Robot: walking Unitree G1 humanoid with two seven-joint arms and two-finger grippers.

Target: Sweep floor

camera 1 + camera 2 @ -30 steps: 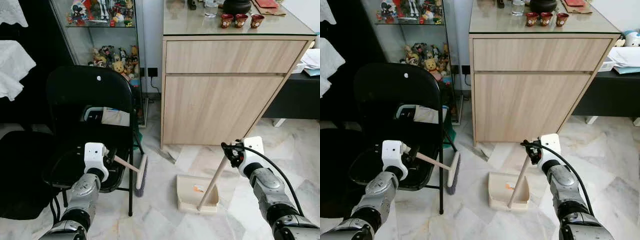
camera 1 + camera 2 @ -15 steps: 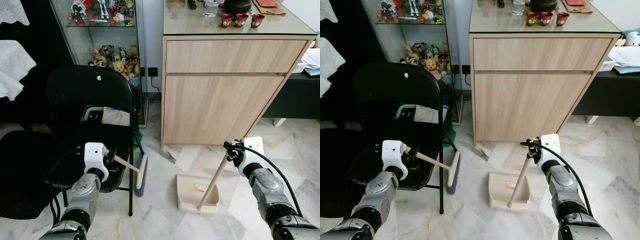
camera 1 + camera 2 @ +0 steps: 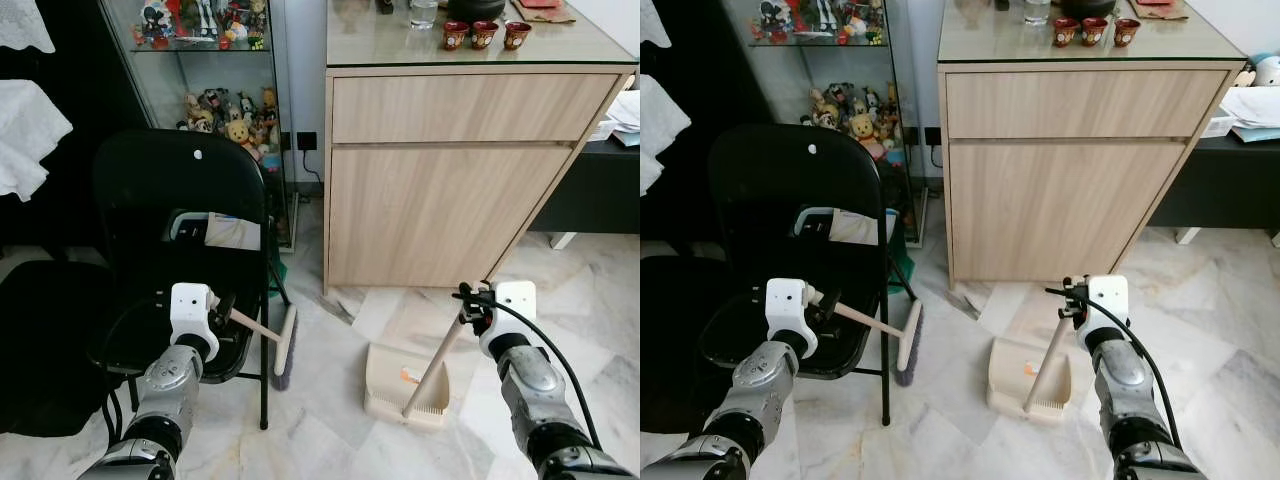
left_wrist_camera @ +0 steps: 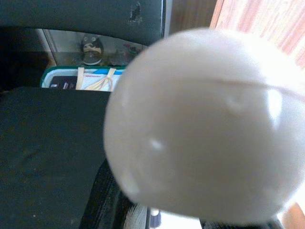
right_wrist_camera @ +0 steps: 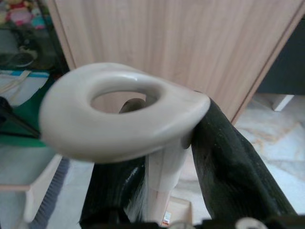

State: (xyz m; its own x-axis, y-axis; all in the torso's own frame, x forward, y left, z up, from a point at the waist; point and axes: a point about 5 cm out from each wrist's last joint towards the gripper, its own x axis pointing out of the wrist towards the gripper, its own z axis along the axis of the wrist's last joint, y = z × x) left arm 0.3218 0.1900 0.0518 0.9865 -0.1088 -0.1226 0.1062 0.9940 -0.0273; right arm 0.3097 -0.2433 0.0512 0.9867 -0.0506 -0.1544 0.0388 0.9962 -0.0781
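Note:
My left gripper (image 3: 222,309) is shut on the wooden handle of a small hand broom (image 3: 284,348), whose brush head hangs just above the floor beside the chair leg. The handle's rounded end (image 4: 205,124) bulges close in the left wrist view. My right gripper (image 3: 468,304) is shut on the long handle of a cream dustpan (image 3: 392,383), which rests on the marble floor in front of the cabinet. A small orange sticker is on the pan. The handle's looped end (image 5: 119,109) sits between my black fingers (image 5: 233,162).
A black folding chair (image 3: 180,200) stands close on the left, and behind it is a glass display case (image 3: 215,60) of figurines. A wooden cabinet (image 3: 440,180) with cups on top faces me. A dark desk (image 3: 600,190) is at the far right.
My right gripper has shifted a little to the right, and the dustpan has slid right and turned slightly with it. The left arm and broom have stayed put.

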